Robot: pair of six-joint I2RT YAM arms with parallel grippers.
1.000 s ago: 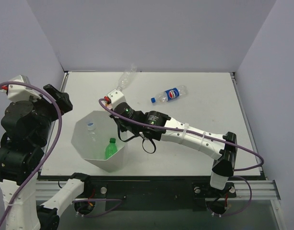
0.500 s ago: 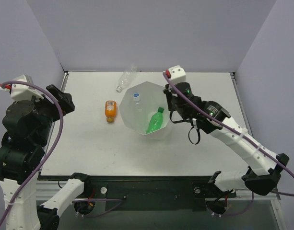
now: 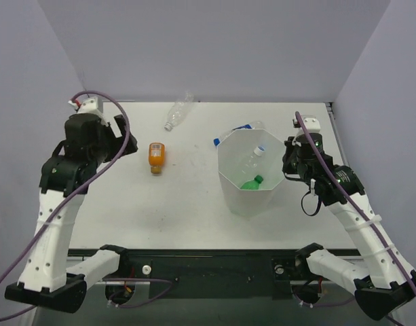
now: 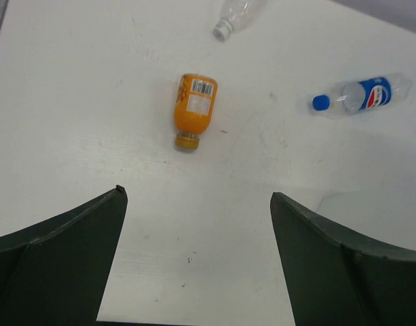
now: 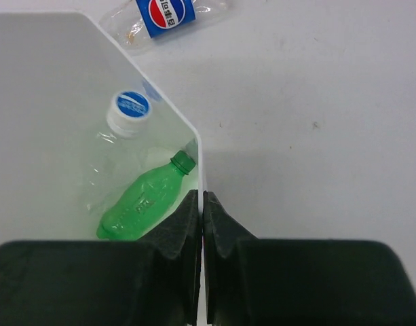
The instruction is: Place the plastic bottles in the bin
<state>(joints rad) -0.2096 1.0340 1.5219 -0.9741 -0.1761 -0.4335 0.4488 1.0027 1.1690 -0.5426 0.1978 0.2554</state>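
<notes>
At frame right, the right fingers (image 5: pixel 186 227) pinch the rim of the white bin (image 3: pixel 243 202), arm outstretched; upper left, the left fingers (image 4: pixel 65 251) gape wide, arm bent.

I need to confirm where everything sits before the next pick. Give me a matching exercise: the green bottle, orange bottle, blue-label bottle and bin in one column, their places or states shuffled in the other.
Things:
1. green bottle
2. orange bottle
3. blue-label bottle
4. bin

Places or states:
A. lying on the open table, left of the bin
B. inside the bin
C. rim pinched by the shut right fingers
D. on the table just behind the bin, partly hidden in the top view

Pairs: 1-B, 2-A, 3-D, 4-C
</notes>
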